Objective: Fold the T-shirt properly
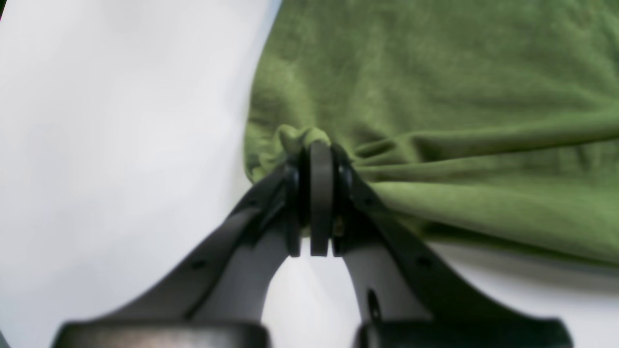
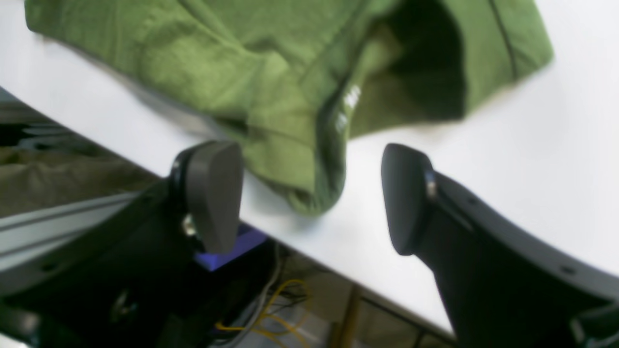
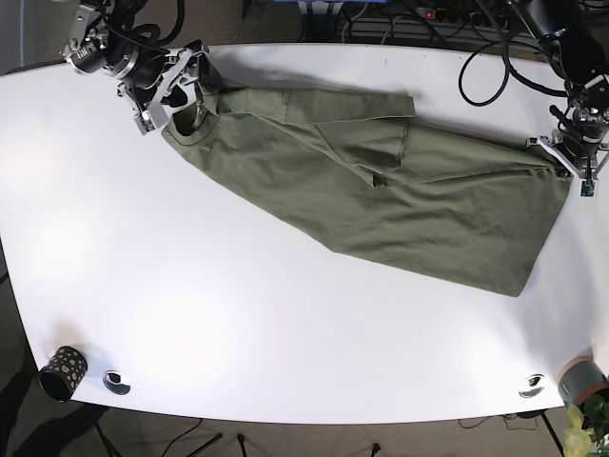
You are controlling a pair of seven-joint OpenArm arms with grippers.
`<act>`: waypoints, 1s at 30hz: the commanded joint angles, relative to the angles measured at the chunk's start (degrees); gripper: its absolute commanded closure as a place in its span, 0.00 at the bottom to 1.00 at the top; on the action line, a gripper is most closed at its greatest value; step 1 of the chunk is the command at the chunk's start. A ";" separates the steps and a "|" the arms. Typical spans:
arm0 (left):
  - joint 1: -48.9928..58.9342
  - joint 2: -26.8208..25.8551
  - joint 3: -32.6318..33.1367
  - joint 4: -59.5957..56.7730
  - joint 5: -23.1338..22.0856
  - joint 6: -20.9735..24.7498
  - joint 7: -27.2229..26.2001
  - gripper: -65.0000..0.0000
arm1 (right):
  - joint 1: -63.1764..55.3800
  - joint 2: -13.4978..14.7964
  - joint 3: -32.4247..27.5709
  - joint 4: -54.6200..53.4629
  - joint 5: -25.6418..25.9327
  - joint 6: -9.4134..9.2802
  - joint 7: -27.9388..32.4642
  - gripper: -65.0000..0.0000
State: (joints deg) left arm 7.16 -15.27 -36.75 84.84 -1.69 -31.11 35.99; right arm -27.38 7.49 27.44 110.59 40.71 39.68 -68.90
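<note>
1. Nearest the camera's edge of the white rectangular table (image 3: 285, 352), one dark speckled cup (image 3: 63, 371) stands, plus two small round discs (image 3: 117, 382).
2. One olive-green cotton T-shirt (image 3: 381, 200) lies mid-table, its long axis running side to side between both arms.
3. Far corners: the left gripper (image 1: 316, 159) is clamped on the hem, while the right gripper (image 2: 309, 193) gapes wide around the collar end.

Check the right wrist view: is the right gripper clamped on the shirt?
No. The right gripper is open, its pads wide apart, with a bunched corner of the T-shirt lying between them on the table.
</note>
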 commanded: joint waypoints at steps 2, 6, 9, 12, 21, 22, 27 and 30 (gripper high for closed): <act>-1.31 -1.04 -0.30 0.92 -0.46 0.12 -1.04 1.00 | -0.10 -0.94 -1.11 0.93 -1.54 0.32 1.78 0.34; -1.75 -1.04 -0.39 0.83 -0.46 0.12 -1.04 1.00 | 0.69 -2.61 -1.46 0.84 -6.73 0.32 4.60 0.34; -1.75 -1.13 -0.39 0.83 -0.46 0.12 -1.04 1.00 | 1.49 -3.75 -2.61 1.02 -11.39 0.32 4.95 0.34; -1.75 -1.22 -0.65 0.83 -0.46 0.12 -1.04 1.00 | 1.66 -3.93 -4.28 1.20 -13.41 0.32 5.12 0.34; -1.84 -1.30 -0.74 0.83 -0.46 0.12 -1.04 1.00 | 2.01 -4.01 -4.19 1.28 -13.68 0.32 7.06 0.77; -1.84 -1.39 -0.74 0.83 -0.46 0.12 -1.04 1.00 | 2.01 -3.93 -3.66 1.28 -13.50 0.32 7.06 0.87; -1.93 -1.39 -0.57 1.10 -0.46 0.12 -1.04 1.00 | 1.31 -3.84 -0.14 1.28 -13.41 0.32 6.88 1.00; -2.19 -1.22 -0.39 2.42 -0.46 0.12 0.54 1.00 | 2.36 -3.75 3.28 2.25 -13.59 0.32 6.79 1.00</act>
State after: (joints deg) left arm 5.80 -15.44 -37.06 84.95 -1.69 -31.11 36.16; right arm -25.74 3.09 28.82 110.65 26.76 39.68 -63.00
